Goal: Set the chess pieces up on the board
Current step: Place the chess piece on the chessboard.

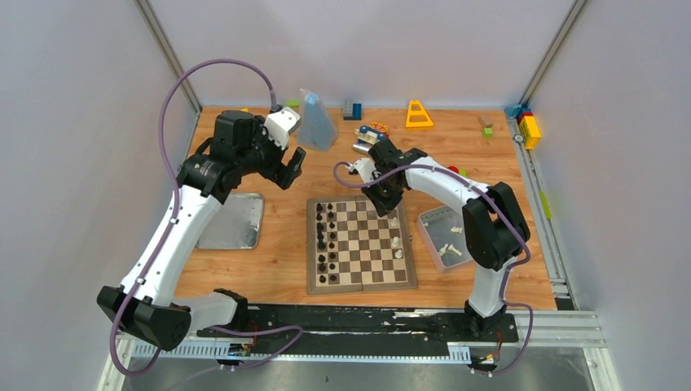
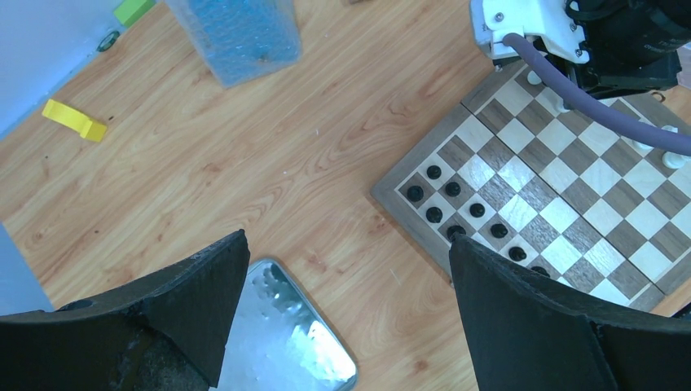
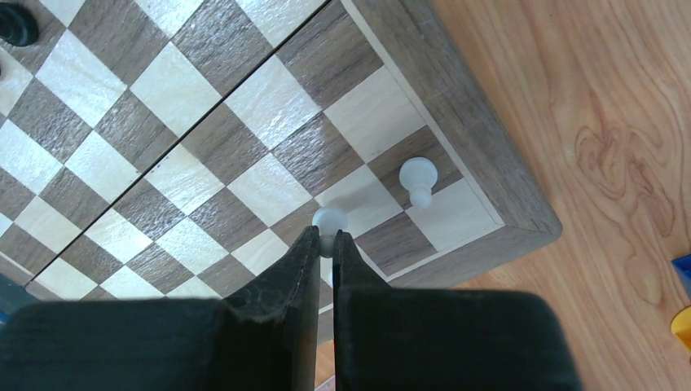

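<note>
Right gripper (image 3: 327, 238) clenched a white pawn (image 3: 329, 218) over the board (image 3: 489, 167), near its edge. The next move likely called for lowering and release. Left gripper (image 2: 346, 244) gaped empty.

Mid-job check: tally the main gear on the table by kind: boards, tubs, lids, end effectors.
Chessboard: 1
Plastic tub: 1
Flat metal lid: 1
End effectors: 2 (left end effector open, right end effector shut on a white piece)
Total: 5
</note>
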Available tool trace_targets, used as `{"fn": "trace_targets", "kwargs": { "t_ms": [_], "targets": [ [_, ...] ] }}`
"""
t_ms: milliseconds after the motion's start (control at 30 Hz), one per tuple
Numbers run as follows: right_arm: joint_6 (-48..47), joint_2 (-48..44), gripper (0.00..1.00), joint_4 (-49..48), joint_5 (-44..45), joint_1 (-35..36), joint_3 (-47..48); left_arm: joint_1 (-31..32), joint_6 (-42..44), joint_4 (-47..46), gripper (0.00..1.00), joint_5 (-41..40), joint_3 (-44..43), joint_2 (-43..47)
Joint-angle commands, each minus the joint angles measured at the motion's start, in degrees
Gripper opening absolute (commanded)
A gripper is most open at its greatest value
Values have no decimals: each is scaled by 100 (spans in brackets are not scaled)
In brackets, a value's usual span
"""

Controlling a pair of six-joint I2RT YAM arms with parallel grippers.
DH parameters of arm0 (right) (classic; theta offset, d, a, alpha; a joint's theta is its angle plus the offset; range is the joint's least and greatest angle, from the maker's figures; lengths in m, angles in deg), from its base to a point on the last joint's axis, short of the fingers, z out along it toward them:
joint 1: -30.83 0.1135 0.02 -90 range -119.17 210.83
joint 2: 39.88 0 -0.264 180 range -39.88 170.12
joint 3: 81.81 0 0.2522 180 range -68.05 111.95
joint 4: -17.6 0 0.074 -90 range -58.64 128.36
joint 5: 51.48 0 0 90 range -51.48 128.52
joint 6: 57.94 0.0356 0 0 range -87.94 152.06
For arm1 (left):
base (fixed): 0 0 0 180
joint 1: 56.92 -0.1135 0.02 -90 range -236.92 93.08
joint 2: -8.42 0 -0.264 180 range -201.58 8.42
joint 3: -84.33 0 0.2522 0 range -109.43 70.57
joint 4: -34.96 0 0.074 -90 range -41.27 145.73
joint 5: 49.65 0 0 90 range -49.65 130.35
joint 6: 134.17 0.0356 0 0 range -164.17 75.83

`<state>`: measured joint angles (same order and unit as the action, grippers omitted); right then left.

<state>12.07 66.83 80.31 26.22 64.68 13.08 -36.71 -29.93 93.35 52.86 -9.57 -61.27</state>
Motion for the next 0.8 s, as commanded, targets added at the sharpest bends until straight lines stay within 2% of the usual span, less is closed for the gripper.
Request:
{"fn": "trace_targets", "kwargs": {
  "t_ms": [0,767],
  "targets": [
    [6,51,0,-315,200,8,248,-34,16,-197,100,15,47,157],
    [-151,182,0,-278,450,-10,122,-39,34,-228,100,25,83,114]
  ]
}}
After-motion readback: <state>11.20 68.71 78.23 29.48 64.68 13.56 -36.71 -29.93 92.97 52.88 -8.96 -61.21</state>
